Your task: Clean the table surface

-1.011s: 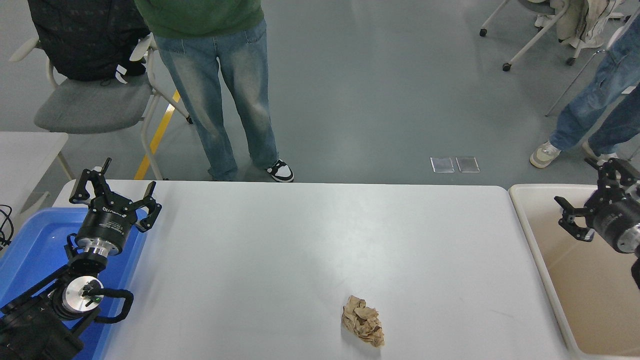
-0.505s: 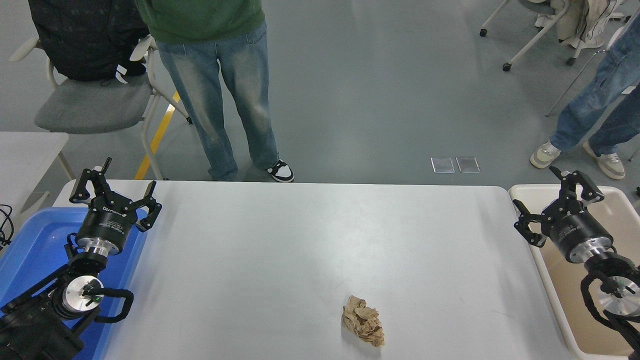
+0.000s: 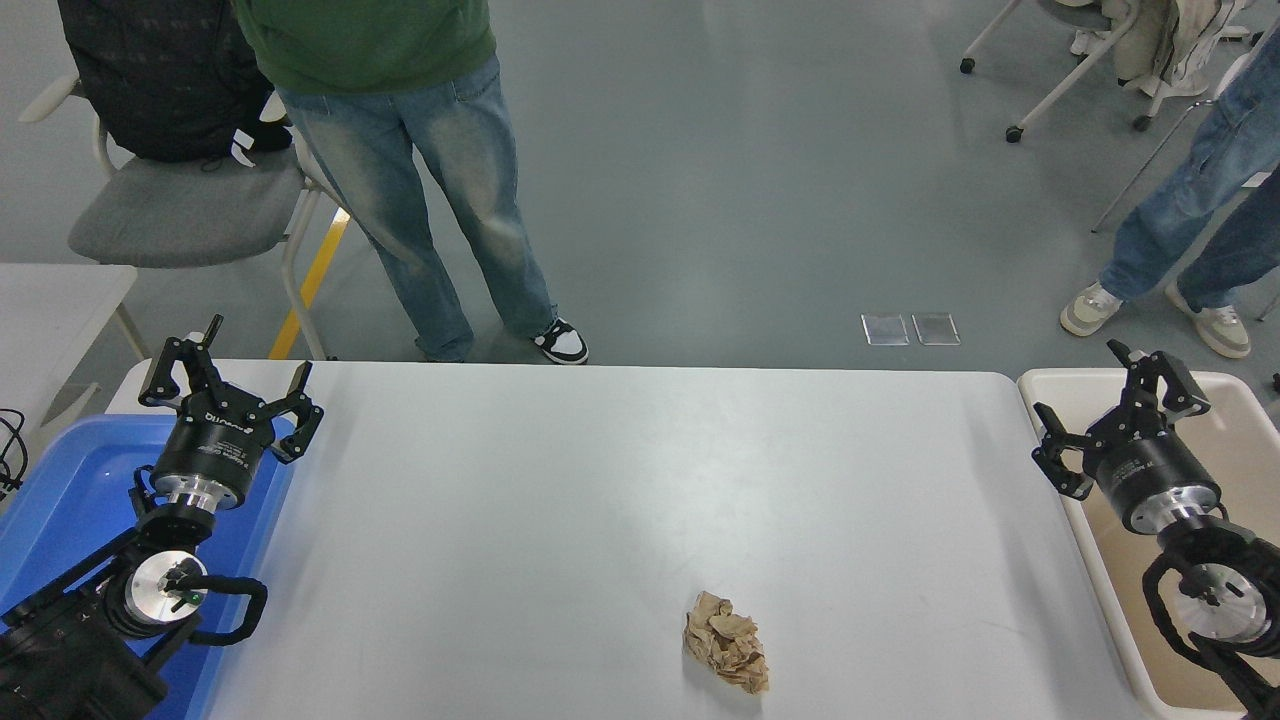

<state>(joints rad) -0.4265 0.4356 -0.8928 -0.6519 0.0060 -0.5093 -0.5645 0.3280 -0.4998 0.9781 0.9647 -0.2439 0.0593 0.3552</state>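
Observation:
The large white table surface fills the middle of the head view. A crumpled brown paper wad lies on it near the front edge, right of centre. My right gripper is open and empty over the left rim of the beige bin, well right of and beyond the wad. My left gripper is open and empty, parked at the table's far left corner over the blue bin.
A blue bin stands at the table's left end, a beige bin at its right end. A person in jeans stands at the far edge. A chair and a smaller white table are at the left.
My right arm swung in from the right edge to the beige bin's left rim, then settled there, gripper open. The standing person shifted slightly left. The wad and left arm stayed still.

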